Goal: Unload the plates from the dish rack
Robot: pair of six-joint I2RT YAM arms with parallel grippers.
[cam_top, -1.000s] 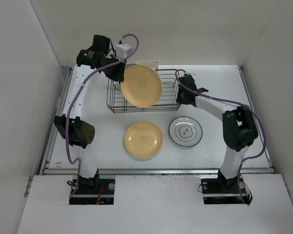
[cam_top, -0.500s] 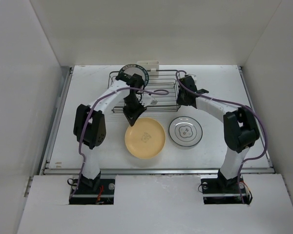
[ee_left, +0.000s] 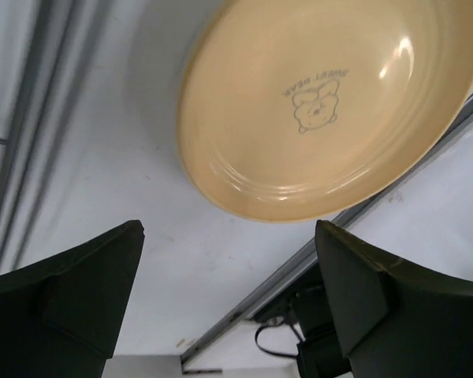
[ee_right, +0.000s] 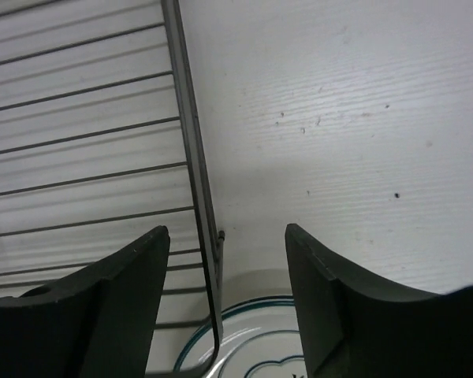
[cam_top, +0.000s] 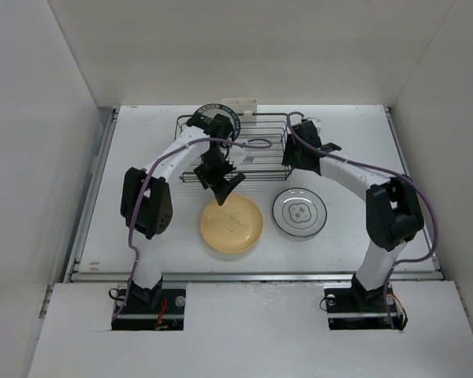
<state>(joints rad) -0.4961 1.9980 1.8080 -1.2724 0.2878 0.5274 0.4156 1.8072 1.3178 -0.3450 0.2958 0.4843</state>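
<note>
The dish rack (cam_top: 256, 161) stands at the back middle, and one plate with a dark patterned rim (cam_top: 219, 116) is upright in its back left corner. A yellow plate (cam_top: 232, 224) lies flat in front of the rack, with a white dark-rimmed plate (cam_top: 299, 212) to its right. My left gripper (cam_top: 227, 189) hangs open just above the yellow plate's far edge, holding nothing. The left wrist view shows that plate (ee_left: 331, 102) beyond my spread left gripper (ee_left: 229, 260). My right gripper (cam_top: 294, 160) is open at the rack's right end, its fingers astride the rack's edge wire (ee_right: 191, 157) without touching it.
A small white holder (cam_top: 240, 105) is clipped to the rack's back side. The table's front rail (ee_left: 315, 252) runs close below the yellow plate. White walls enclose the table on three sides. The rim of the white plate (ee_right: 244, 350) lies in front of my right gripper (ee_right: 227, 260).
The left arm carried a yellow plate from the rack down onto the yellow plate on the table, then opened and let go. The right gripper opened at the rack's end.
</note>
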